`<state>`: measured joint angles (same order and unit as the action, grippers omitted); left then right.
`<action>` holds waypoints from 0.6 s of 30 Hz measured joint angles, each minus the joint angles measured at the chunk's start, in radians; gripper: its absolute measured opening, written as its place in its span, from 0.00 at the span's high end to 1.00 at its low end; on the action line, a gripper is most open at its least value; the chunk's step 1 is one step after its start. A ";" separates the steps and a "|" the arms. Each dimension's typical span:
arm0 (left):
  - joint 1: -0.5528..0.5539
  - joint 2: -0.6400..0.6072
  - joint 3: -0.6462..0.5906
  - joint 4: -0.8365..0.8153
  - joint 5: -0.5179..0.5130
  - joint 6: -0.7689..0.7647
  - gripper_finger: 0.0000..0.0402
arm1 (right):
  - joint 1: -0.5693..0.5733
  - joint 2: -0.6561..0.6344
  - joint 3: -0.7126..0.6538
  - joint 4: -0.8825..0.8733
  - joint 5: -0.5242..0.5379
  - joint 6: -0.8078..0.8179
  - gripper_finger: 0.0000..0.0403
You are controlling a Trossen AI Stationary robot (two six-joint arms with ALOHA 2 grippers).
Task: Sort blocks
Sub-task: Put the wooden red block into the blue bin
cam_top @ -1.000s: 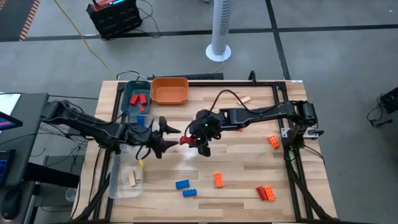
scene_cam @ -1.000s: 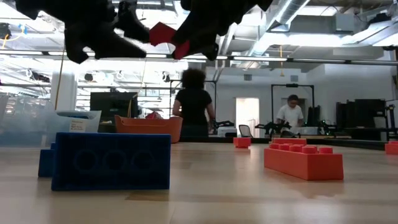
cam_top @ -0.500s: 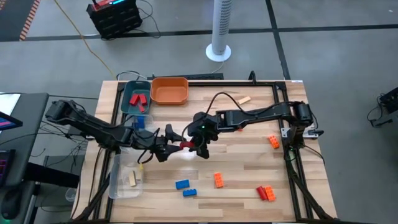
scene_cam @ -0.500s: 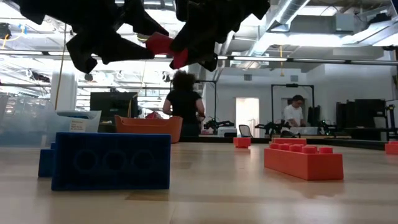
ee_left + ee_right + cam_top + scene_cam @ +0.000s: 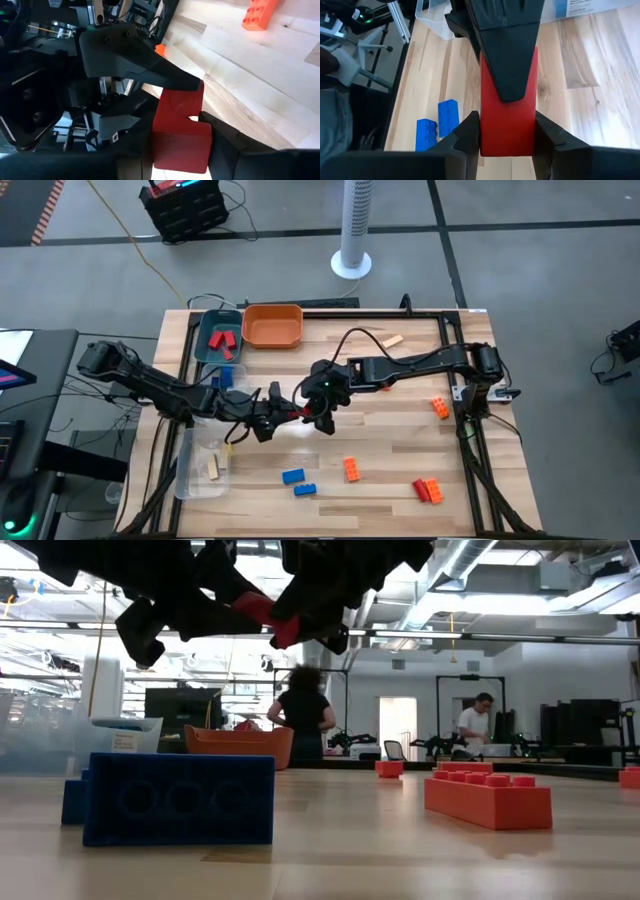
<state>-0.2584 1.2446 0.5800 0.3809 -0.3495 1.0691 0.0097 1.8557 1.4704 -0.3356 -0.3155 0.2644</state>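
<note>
A red block (image 5: 297,412) hangs in the air over the middle of the table, between my two grippers. My left gripper (image 5: 280,410) comes at it from the table's left and my right gripper (image 5: 315,412) from the right, and both are shut on it. The low view shows the block (image 5: 262,608) well above the tabletop. Loose blocks lie on the wood: two blue (image 5: 297,482), an orange one (image 5: 351,469), a red and orange pair (image 5: 427,490), an orange one (image 5: 440,407) and a tan one (image 5: 392,340). My left gripper pinches the red block's left end (image 5: 175,145) between its two fingers, coming level from the table's left. One of its fingers (image 5: 507,55) lies along the block's upper face. The block is lifted clear of the table. My right gripper pinches the block's two side faces (image 5: 507,125) between its fingers (image 5: 465,137), at the block's right end, coming from the table's right. Its fingers grip crosswise to the left gripper's. The block is roughly level and clear of the table.
A teal tray (image 5: 207,345) with red blocks and an orange tray (image 5: 272,338) stand at the far left. A clear tray (image 5: 195,475) with a tan block (image 5: 213,469) sits at the near left. People stand in the room beyond the table (image 5: 303,720).
My left gripper has gone toward the table's right to the red block, and its wide-open fingers have come together on it. My right gripper has kept its hold on the block and shifted slightly toward the near edge.
</note>
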 joint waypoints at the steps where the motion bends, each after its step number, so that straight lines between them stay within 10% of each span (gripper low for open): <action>1: 0.000 0.000 0.000 0.000 -0.002 0.000 0.70 | -0.002 0.000 -0.001 0.006 -0.001 0.003 0.66; 11: 0.000 -0.002 0.000 -0.001 -0.015 -0.073 0.70 | -0.022 -0.032 0.001 -0.049 -0.001 0.001 0.45; 18: 0.016 -0.022 0.000 -0.041 -0.250 -0.131 0.70 | -0.029 -0.135 0.000 -0.228 0.121 -0.003 0.40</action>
<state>-0.2425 1.2228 0.5800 0.3402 -0.5999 0.9381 -0.0195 1.7203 1.4708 -0.5640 -0.1942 0.2613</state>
